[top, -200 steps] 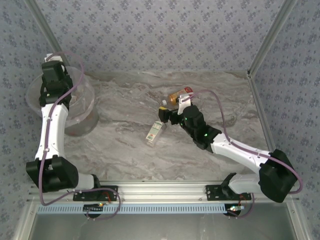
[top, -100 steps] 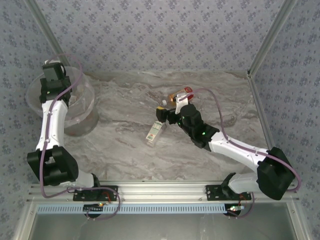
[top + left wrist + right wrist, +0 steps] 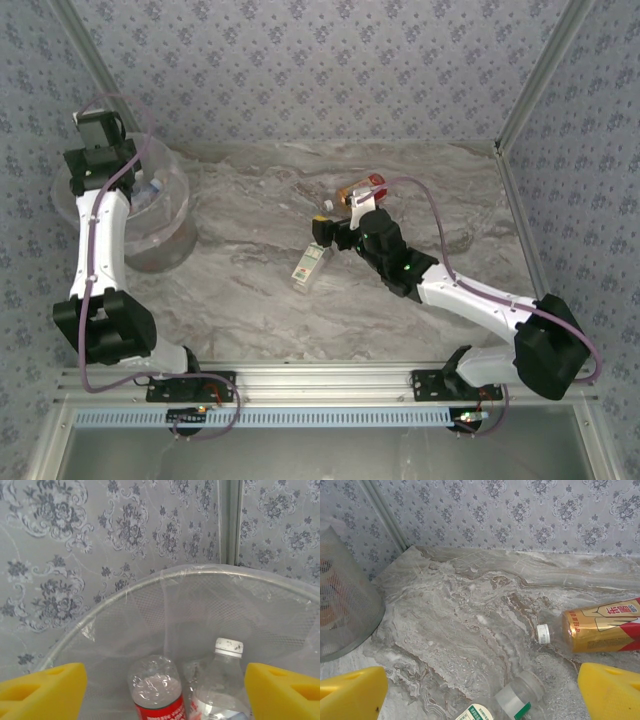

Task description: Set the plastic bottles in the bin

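Observation:
My left gripper (image 3: 96, 140) hangs open over the far left rim of the translucent bin (image 3: 172, 228). Its yellow pads (image 3: 42, 690) frame the lined bin (image 3: 200, 572), where a red-labelled bottle (image 3: 155, 687) and a clear white-capped bottle (image 3: 220, 680) lie. My right gripper (image 3: 335, 232) stands open at mid-table, its pads (image 3: 612, 690) wide apart with nothing held. Under it lies a white-green labelled bottle (image 3: 507, 702), also seen from above (image 3: 310, 265). Just beyond it lies an amber bottle (image 3: 600, 627) with a gold-red label and white cap, seen from above too (image 3: 358, 190).
The marble tabletop (image 3: 250, 300) is walled by patterned panels on three sides, with metal corner posts (image 3: 530, 85). From the right wrist the bin's mesh wall (image 3: 345, 610) stands at the far left, with open table between it and the two bottles.
My left gripper has opened wider over the bin, and a bottle now shows inside the bin beside it. My right gripper has stayed almost in place over the white-green bottle.

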